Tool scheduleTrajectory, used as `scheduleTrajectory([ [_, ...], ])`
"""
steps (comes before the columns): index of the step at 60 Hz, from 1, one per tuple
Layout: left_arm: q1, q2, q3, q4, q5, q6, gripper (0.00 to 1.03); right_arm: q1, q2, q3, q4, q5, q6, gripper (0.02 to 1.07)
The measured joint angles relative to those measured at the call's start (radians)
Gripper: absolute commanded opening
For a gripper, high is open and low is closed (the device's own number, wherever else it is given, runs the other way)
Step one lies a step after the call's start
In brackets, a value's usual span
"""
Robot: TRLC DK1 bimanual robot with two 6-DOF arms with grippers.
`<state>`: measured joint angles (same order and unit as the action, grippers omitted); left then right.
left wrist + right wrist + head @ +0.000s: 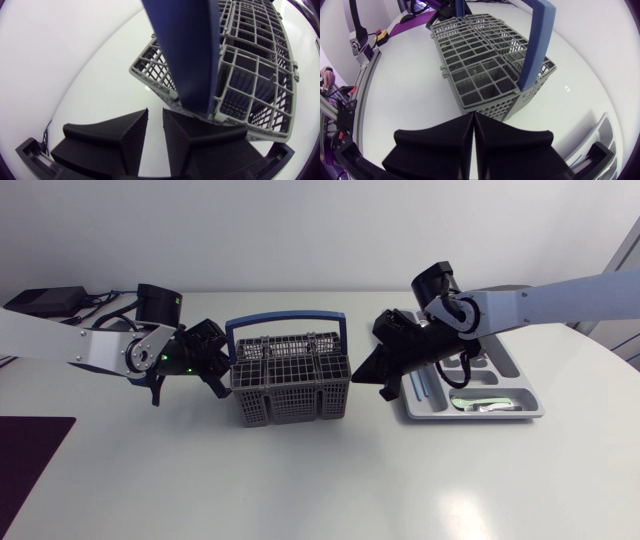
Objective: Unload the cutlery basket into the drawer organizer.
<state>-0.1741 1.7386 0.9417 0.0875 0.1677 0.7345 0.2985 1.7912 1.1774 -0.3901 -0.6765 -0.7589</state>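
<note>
The grey cutlery basket (290, 380) with its blue handle (288, 318) stands mid-table. No cutlery shows above its grid. My left gripper (220, 368) sits at the basket's left side. In the left wrist view my left gripper (156, 111) shows a narrow gap with only bare table in it, and the blue handle (185, 50) and basket (250, 75) lie just ahead. My right gripper (372, 380) hangs between the basket and the grey drawer organizer (535, 408). My right gripper (472, 116) is shut on nothing, facing the basket (480, 65).
The organizer holds blue-handled pieces (420, 388) and silver cutlery (490, 405). A black box with cables (45, 300) lies at the back left. A dark mat (30, 455) covers the front left corner.
</note>
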Motion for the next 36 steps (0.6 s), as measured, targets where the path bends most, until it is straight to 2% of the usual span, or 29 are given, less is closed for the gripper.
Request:
scheduleTrajectory([
  [16,0.005,0.006,0.0,0.0,-0.001,0.0,0.25,0.002,-0.009,-0.027,0.028,-0.002,0.0,0.08],
  [36,0.054,0.006,0.0,0.001,0.0,0.0,0.25,0.039,-0.05,-0.082,0.05,-0.026,-0.001,0.08],
])
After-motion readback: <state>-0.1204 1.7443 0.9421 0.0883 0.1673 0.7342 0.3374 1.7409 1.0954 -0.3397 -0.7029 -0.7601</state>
